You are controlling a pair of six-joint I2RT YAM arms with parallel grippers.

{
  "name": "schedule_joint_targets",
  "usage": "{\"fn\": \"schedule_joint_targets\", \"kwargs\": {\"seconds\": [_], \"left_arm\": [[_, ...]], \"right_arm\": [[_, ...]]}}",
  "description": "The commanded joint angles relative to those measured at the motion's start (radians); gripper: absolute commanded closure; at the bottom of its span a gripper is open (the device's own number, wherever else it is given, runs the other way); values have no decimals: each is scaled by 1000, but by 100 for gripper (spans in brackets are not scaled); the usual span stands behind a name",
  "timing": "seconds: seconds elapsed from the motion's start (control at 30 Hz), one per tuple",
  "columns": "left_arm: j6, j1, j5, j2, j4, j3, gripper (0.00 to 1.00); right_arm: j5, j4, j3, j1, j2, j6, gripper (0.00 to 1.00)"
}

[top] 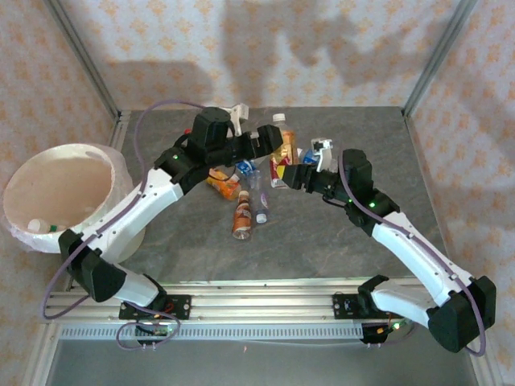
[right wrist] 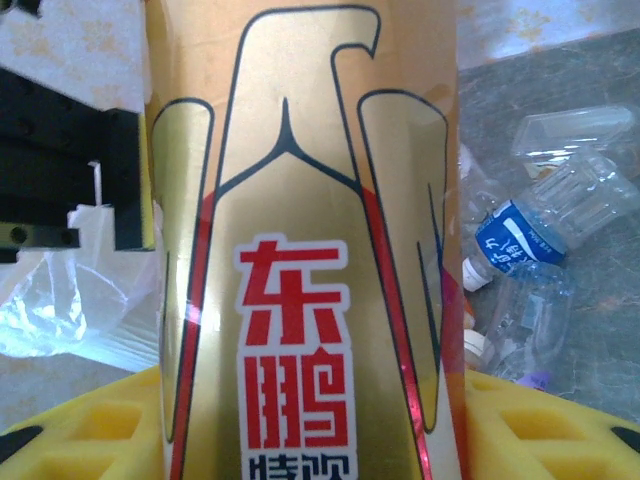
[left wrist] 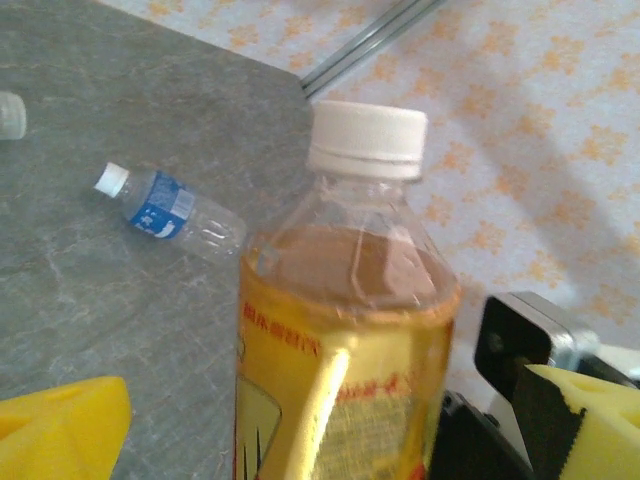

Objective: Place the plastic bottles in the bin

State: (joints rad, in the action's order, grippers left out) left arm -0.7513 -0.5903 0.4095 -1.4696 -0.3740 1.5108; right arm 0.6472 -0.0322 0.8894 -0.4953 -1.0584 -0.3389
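At the middle of the grey table [top: 354, 241], above the scattered plastic bottles [top: 241, 219], the right gripper [top: 299, 175] is clamped on the lower body of a gold-labelled bottle [right wrist: 310, 250], with a yellow foam pad on each side of the label. The left gripper [left wrist: 330, 440] has its jaws spread wide. The upper half of the same bottle stands between its fingers [left wrist: 60, 430], which are not yet closed on it, and the white cap [left wrist: 368, 138] points away from the wrist.

The bin [top: 20, 213] stands at the table's left edge, near the left arm's base and well apart from both grippers. The step is therefore judged to be a handover from right to left.

To do it well:
- Centre the bottle between the left pads.
- Close on the straight labelled wall, not the tapering shoulder, where foam could slide towards the cap.
- Release the right jaws only once the left ones are firm.
- If the amber tint under the shoulder is liquid, expect weight low down, so a grip near the neck may let the bottle swing.
- Lift it clear of the blue-labelled bottle [left wrist: 170, 210] and its neighbours lying on the table before swinging towards the bin.
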Motion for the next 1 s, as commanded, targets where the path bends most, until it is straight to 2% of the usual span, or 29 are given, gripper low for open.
{"fn": "schedule_joint_targets", "kwargs": {"seconds": [0.0, 0.07, 0.2, 0.33, 0.4, 0.5, 0.8, 0.87, 0.97], "left_arm": [[32, -11, -34, -66, -91, 85, 0], [66, -35, -46, -109, -147, 149, 0], [139, -85, -171, -177, -284, 279, 0], [121, -97, -282, -211, -379, 333, 0], [119, -95, -256, -205, -362, 318, 3], [117, -101, -136, -199, -299, 283, 10], [122, -109, -102, -211, -314, 265, 33], [124, -109, -112, -208, -312, 266, 37], [120, -107, -138, -203, -312, 263, 38]], "right_arm": [[20, 33, -1, -7, -4, 38, 66], [31, 38, 1, -7, -18, 34, 66], [29, 27, 18, -15, -41, 43, 66], [11, 17, 22, -19, -32, 57, 66], [6, 3, 19, -19, -20, 71, 65], [15, -16, 19, -20, -6, 89, 65], [41, -55, 17, -19, -6, 103, 61], [41, -54, 16, -19, -8, 97, 56], [40, -57, 19, -19, -8, 82, 41]]}}
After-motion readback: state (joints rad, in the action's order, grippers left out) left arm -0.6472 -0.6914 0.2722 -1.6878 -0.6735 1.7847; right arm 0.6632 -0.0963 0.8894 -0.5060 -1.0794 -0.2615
